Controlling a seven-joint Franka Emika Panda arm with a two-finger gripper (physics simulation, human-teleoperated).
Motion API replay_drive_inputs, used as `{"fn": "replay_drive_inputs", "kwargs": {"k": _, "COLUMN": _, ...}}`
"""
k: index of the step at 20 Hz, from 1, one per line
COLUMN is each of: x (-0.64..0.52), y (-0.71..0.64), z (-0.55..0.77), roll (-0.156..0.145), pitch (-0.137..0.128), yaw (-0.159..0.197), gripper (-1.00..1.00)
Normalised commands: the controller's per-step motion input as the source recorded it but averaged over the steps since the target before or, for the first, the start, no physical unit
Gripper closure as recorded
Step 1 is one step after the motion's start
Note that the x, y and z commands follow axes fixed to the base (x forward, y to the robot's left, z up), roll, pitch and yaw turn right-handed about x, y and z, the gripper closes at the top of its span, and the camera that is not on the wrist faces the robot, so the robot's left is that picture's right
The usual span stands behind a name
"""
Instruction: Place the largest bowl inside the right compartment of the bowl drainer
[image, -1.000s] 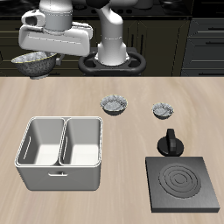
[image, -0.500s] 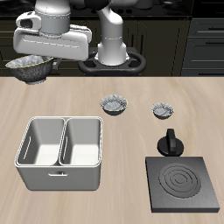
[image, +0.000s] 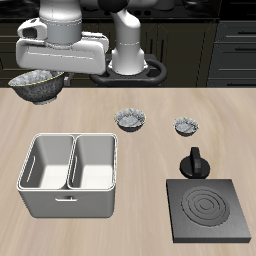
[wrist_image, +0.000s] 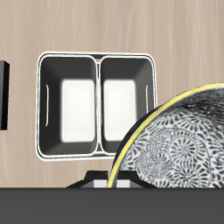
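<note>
My gripper (image: 44, 72) is shut on the rim of the largest bowl (image: 35, 86), a wide grey-white speckled bowl with a smooth rim. I hold it in the air above the table's back, beyond the far corner of the bowl drainer (image: 68, 205). The drainer is a light grey tub with two square wells (image: 45, 165) (image: 97, 163), both empty. I cannot tell which well is the right compartment. In the wrist view the bowl (wrist_image: 175, 144) hangs close to the camera and covers one corner of the drainer (wrist_image: 96, 59), which lies below.
Two smaller fluted bowls (image: 131, 120) (image: 186, 126) sit on the table behind the drainer's level. A black square stove plate (image: 208, 210) lies near the front edge, with a black knob-like object (image: 194, 163) just behind it. The robot base (image: 128, 60) stands at the back.
The gripper with the largest bowl has come down and shifted slightly sideways at the table's back. The drainer and the small bowls have not moved.
</note>
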Motion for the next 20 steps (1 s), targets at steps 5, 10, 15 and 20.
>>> {"fn": "replay_drive_inputs", "kwargs": {"k": 5, "x": 0.23, "y": -0.16, "z": -0.08, "roll": 0.026, "pitch": 0.011, "yaw": -0.029, "gripper": 1.00}}
{"fn": "replay_drive_inputs", "kwargs": {"k": 10, "x": 0.14, "y": -0.09, "z": -0.13, "roll": 0.013, "pitch": 0.008, "yaw": -0.003, "gripper": 1.00}}
{"fn": "replay_drive_inputs", "kwargs": {"k": 15, "x": 0.03, "y": 0.11, "z": -0.17, "roll": 0.003, "pitch": 0.015, "yaw": -0.011, "gripper": 1.00}}
{"fn": "replay_drive_inputs", "kwargs": {"k": 20, "x": 0.13, "y": 0.17, "z": -0.34, "roll": 0.021, "pitch": 0.038, "yaw": -0.003, "gripper": 1.00}}
